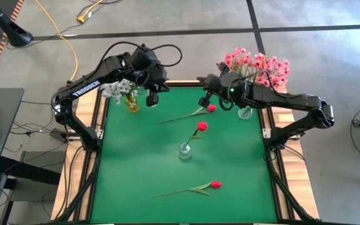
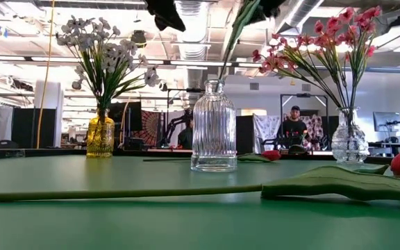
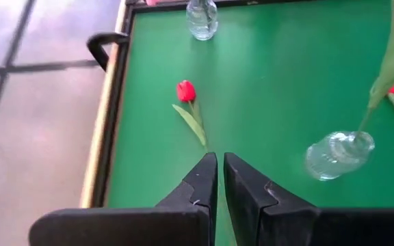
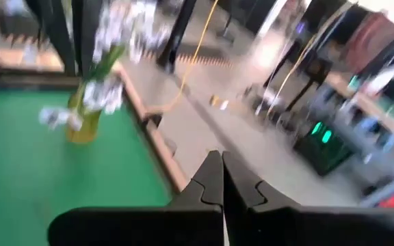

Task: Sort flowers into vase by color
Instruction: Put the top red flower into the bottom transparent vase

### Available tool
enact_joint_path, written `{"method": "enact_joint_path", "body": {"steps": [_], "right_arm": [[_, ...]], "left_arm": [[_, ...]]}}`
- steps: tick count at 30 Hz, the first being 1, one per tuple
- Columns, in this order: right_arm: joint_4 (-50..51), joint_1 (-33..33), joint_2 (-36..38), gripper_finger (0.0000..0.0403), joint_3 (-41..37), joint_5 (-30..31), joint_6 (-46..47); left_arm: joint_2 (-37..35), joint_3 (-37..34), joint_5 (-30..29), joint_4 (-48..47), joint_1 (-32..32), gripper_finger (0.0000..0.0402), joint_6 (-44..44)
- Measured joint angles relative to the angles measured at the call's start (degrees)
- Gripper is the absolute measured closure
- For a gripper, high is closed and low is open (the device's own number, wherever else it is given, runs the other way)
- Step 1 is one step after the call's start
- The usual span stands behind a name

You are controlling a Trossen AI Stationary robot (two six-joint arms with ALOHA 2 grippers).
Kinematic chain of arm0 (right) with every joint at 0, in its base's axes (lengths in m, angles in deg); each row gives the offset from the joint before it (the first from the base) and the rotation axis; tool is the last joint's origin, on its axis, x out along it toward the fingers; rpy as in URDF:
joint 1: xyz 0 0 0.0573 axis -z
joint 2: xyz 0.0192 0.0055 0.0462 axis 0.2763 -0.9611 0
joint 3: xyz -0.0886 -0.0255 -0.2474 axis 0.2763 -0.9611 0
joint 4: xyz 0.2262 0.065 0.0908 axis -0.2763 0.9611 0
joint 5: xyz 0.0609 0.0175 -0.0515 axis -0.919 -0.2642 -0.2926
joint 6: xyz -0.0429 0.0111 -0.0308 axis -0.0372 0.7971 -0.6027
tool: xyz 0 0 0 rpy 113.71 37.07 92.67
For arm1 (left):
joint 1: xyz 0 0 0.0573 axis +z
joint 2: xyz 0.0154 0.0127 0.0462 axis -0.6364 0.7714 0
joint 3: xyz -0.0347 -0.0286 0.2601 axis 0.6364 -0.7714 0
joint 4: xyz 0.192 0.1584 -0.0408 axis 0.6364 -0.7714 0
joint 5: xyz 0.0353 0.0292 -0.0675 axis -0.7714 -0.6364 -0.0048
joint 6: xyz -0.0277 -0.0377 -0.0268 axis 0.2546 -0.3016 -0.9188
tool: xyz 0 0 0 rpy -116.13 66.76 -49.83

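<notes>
High view – both tools closed, L tool [image 1: 152,98] nr yellow vase [image 1: 132,102].

High view straight down; low view level at tabletop; both share centre clear vase [image 1: 184,151].

Both arms are dark, built of thick jointed links; the left arm [image 1: 86,87] carries white "TROSSEN" lettering along one link, and black cables loop over its upper joints. The right arm [image 1: 292,103] shows a small green light near its wrist. Each gripper ends in two black, wedge-shaped fingers [image 3: 200,184] with stepped inner edges.
</notes>
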Motion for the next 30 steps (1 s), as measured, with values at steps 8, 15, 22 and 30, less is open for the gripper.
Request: {"method": "enact_joint_path", "body": {"steps": [8,15,22,30], "right_arm": [[9.02,-2.67,4.56,0.0379,-0.02,-0.03,12.28],[8.81,-8.42,11.03,0.0376,-0.02,0.37,15.09],[9.04,-12.55,14.6,0.0376,-0.02,0.51,16.86],[9.41,-15.62,15.4,0.0372,-0.02,0.41,19.08]], "left_arm": [[0.28,-10.06,0.03,9.09,-1.06,0.0368,-6.95],[0.24,-22.38,-4.4,27.76,-2.82,0.0285,-14.66],[5.77,-23.48,-18.74,30.3,-9.68,0.0238,-18.78],[17.42,-21.42,-18.98,31.18,-9.28,0.0236,-21.69]]}}
